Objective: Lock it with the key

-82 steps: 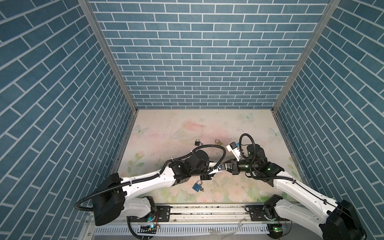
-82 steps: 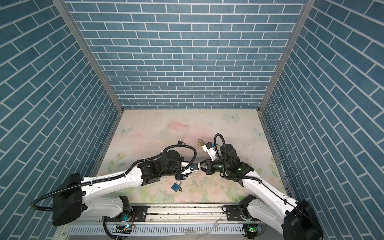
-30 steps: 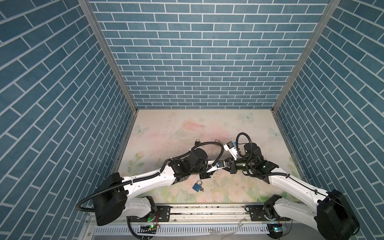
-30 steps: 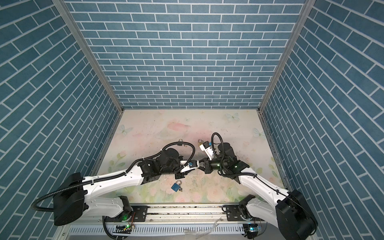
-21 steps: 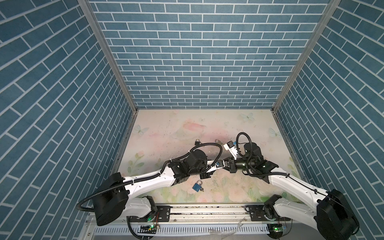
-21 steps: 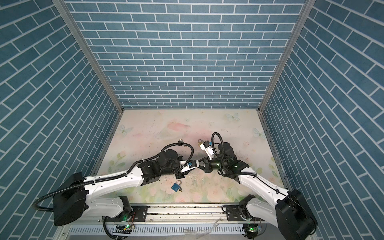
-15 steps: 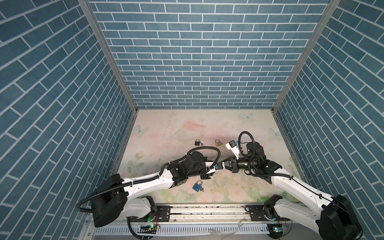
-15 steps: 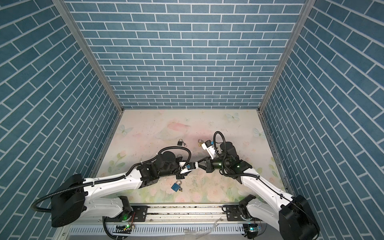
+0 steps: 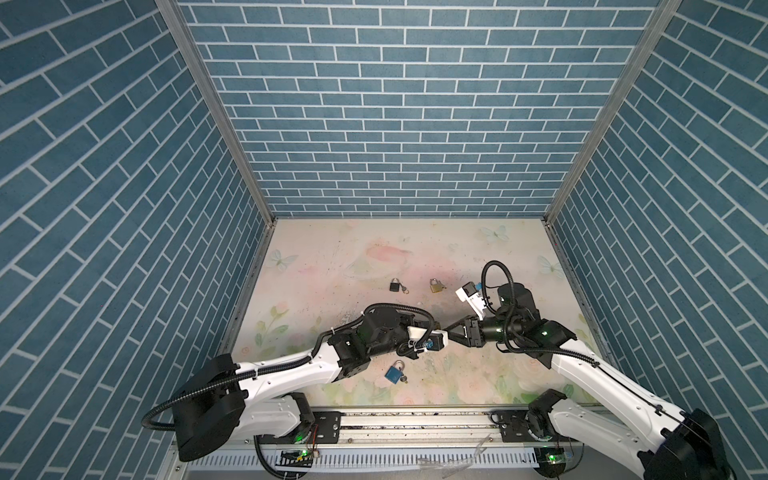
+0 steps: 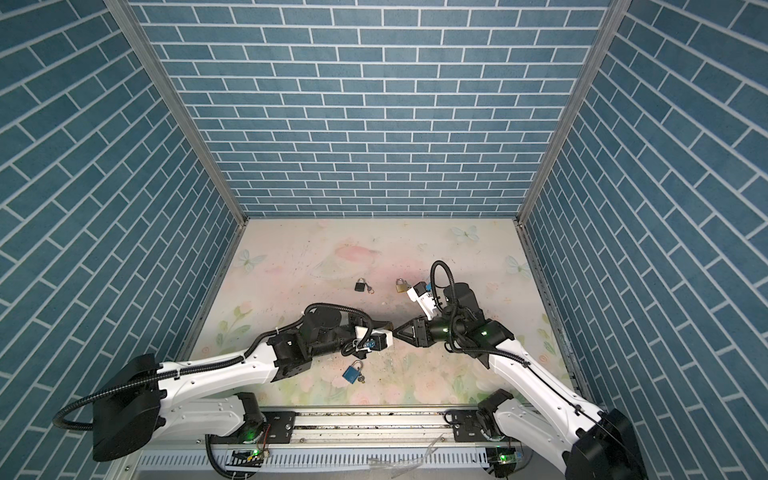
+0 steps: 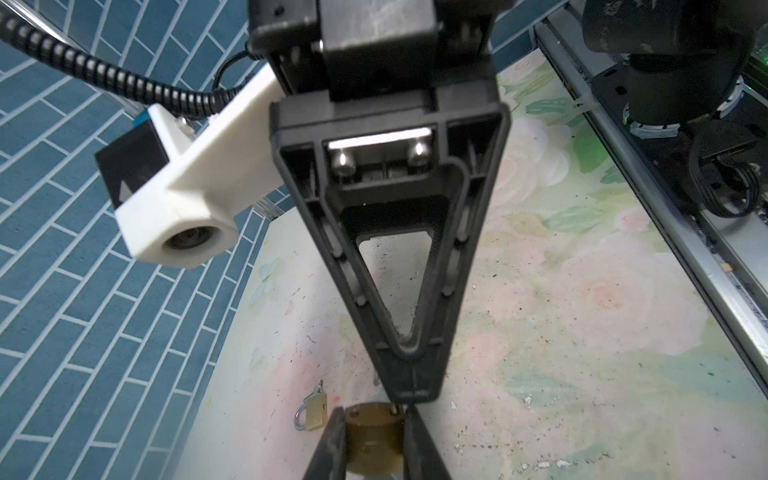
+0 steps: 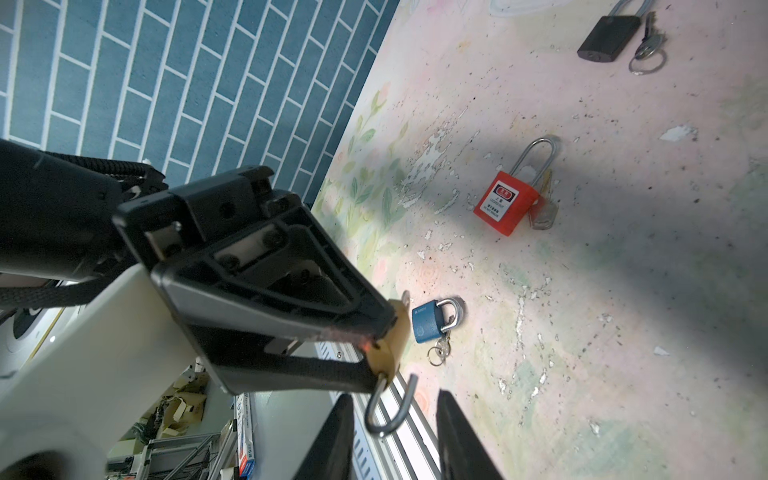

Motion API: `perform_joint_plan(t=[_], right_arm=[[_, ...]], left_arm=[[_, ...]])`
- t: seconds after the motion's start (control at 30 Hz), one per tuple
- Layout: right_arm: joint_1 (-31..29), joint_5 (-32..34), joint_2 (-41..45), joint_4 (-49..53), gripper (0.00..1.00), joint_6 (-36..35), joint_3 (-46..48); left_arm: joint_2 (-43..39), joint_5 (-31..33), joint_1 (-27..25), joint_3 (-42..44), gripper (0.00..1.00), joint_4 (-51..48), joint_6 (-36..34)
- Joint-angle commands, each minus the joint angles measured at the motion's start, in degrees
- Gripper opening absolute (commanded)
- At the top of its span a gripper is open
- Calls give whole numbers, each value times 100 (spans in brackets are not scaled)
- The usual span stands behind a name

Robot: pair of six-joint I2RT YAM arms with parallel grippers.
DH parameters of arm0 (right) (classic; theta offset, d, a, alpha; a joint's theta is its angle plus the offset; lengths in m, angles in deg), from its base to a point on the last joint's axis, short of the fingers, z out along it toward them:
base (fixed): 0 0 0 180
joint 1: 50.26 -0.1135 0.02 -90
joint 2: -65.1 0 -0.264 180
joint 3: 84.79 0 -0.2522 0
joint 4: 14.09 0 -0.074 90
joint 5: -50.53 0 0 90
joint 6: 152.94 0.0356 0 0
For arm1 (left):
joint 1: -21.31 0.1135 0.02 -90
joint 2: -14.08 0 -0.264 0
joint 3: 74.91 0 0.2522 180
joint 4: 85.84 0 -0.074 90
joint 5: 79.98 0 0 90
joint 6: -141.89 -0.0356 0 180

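Whereas the right gripper point(image 12: 397, 401) was clamped shut a second ago, its jaws now stand partly open, one finger on each side of the shackle point(image 12: 406, 401) and, as far as the right wrist view shows, touching neither leg. The left gripper point(image 12: 380, 347) remains closed on the body of the brass padlock point(image 12: 392, 336), holding it in the air above the table point(image 9: 374, 249), where the two arms meet tip to tip in both top views. The shackle points toward the right gripper, and its free end appears to lie outside the body, so the padlock is judged to be unfastened. The release probably marks the end of one hold on the shackle; pressing it home and turning a key would remain to be done. No key can be made out in the held padlock, and the left wrist view shows only its end face between the left fingers point(image 11: 332, 440). Lying on the table are a blue padlock point(image 12: 428, 320), a red padlock point(image 12: 505, 203), a black padlock point(image 12: 609, 37) and a small brass padlock point(image 11: 316, 411), each with keys beside it.
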Motion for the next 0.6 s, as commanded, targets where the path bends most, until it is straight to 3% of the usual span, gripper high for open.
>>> perform_joint_plan(t=[0.0, 0.2, 0.57], right_arm=[[19, 69, 251, 360, 35, -123, -225], [17, 178, 688, 293, 36, 171, -121], [17, 272, 898, -879, 37, 1988, 827]], left_arm=[[-53, -146, 65, 16, 0, 101, -224], [-37, -224, 163, -120, 0, -426, -478], [386, -303, 183, -353, 0, -796, -314]])
